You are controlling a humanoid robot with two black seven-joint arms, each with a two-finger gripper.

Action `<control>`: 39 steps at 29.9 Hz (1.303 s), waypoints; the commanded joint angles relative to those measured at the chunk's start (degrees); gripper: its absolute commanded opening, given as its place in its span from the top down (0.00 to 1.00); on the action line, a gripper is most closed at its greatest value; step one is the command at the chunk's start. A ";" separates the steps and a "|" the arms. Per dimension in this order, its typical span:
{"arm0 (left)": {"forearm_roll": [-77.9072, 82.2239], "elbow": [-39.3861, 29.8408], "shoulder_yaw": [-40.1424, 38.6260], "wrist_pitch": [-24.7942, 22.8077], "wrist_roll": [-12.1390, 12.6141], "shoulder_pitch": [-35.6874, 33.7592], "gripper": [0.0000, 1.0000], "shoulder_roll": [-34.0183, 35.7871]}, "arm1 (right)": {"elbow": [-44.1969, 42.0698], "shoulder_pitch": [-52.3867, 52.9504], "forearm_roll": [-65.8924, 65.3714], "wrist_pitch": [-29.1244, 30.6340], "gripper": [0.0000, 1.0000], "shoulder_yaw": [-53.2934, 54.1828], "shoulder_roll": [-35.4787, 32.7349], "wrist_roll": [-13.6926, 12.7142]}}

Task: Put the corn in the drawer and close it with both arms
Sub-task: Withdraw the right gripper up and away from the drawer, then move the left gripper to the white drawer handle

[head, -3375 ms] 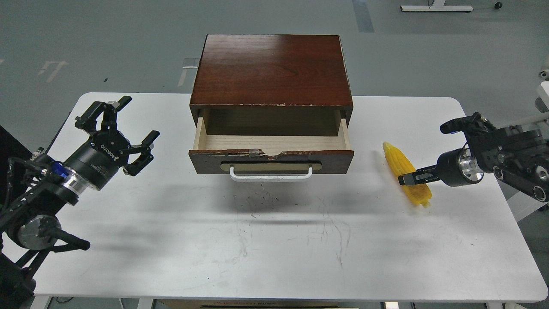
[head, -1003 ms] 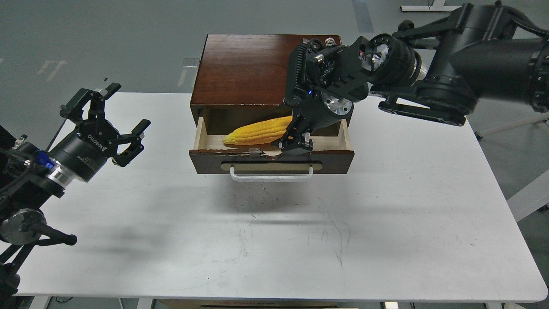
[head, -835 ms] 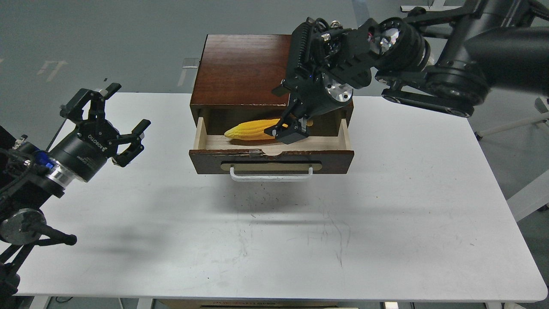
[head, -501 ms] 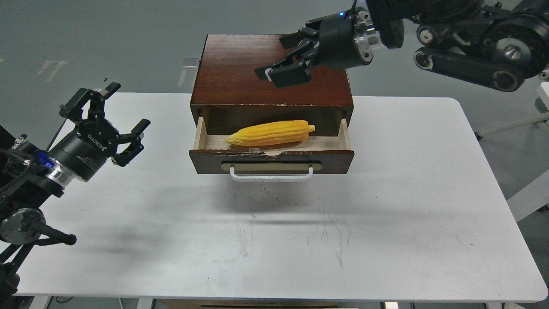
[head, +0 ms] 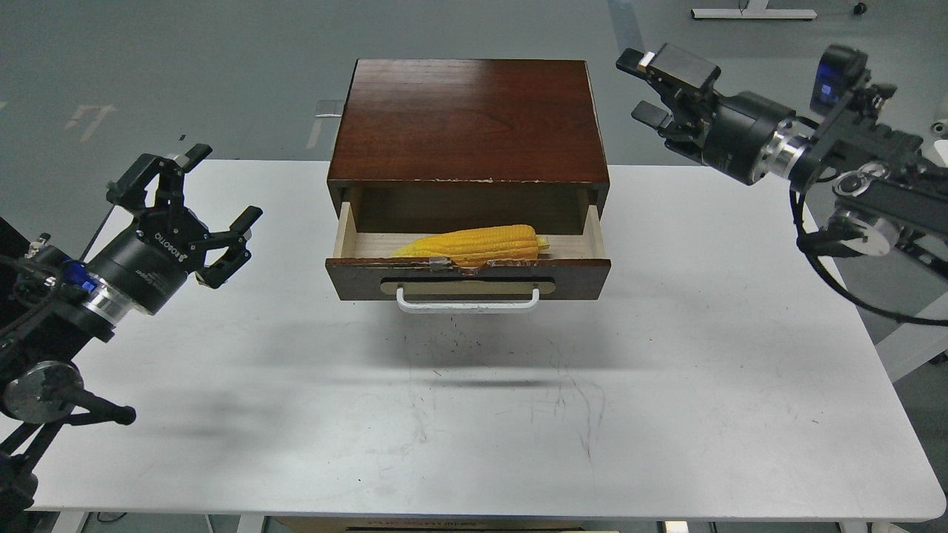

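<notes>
- Corn [head: 474, 245] lying inside open drawer [head: 468, 277], at 12 o'clock.
- Left gripper [head: 194, 217] at 9, fingers spread, empty.
- Right gripper [head: 661, 89] at 2, spread, empty.

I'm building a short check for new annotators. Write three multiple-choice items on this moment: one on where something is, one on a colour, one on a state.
1. Where does the corn lie?
A. on the table right of the cabinet
B. inside the drawer
C. in the right pincer

2. What colour is the handle on the drawer?
A. white
B. black
C. yellow

3. How does the drawer stand?
A. pushed fully shut
B. taken out of the cabinet
C. pulled open

Key:
1. B, the yellow cob rests on the pale wood floor behind the drawer front.
2. A, a white bar sits on a tan plate on the dark front.
3. C, the front juts out from the cabinet and its inside shows; the left pincer and the right pincer are both open and clear of it.
</notes>
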 commanded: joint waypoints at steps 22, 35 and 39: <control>5.92 -2.20 0.35 0.00 -4.80 -3.14 0.01 4.64 | -14.08 -21.60 21.11 14.91 0.01 15.11 5.70 0.01; 40.89 -18.64 0.88 0.00 -6.65 -11.06 0.07 4.57 | -13.72 -21.78 20.40 14.64 0.01 14.23 6.05 0.01; 48.44 -23.46 1.40 0.00 -6.39 -11.06 0.18 1.41 | -13.72 -21.95 20.31 14.64 0.01 14.14 5.96 0.01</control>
